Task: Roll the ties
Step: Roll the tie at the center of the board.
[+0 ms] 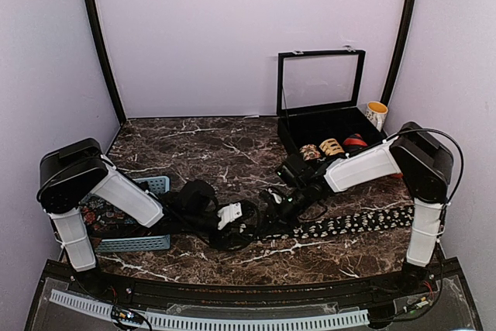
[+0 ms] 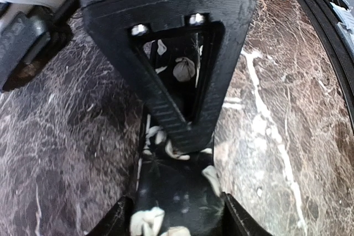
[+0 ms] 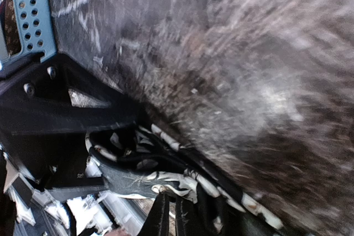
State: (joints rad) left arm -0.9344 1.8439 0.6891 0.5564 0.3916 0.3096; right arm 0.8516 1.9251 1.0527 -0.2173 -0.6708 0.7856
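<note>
A long black tie (image 1: pixel 349 225) with white prints lies across the marble on the right. Its left end is bunched between the two grippers. My left gripper (image 1: pixel 249 221) comes in from the left. In the left wrist view the tie (image 2: pixel 166 181) fills the gap of the left gripper (image 2: pixel 172 203) and touches both fingers. My right gripper (image 1: pixel 276 207) meets it from the right. In the right wrist view the right gripper (image 3: pixel 170 197) has its fingers almost together, pinching a fold of the tie (image 3: pixel 166 175). Rolled ties, tan (image 1: pixel 332 146) and red (image 1: pixel 354 143), sit in the case.
A black case (image 1: pixel 291 133) with its glass lid raised stands at the back right. A cup (image 1: pixel 377 114) is beside it. A blue slotted basket (image 1: pixel 159 185) sits under my left arm and shows in the right wrist view as well (image 3: pixel 27 15).
</note>
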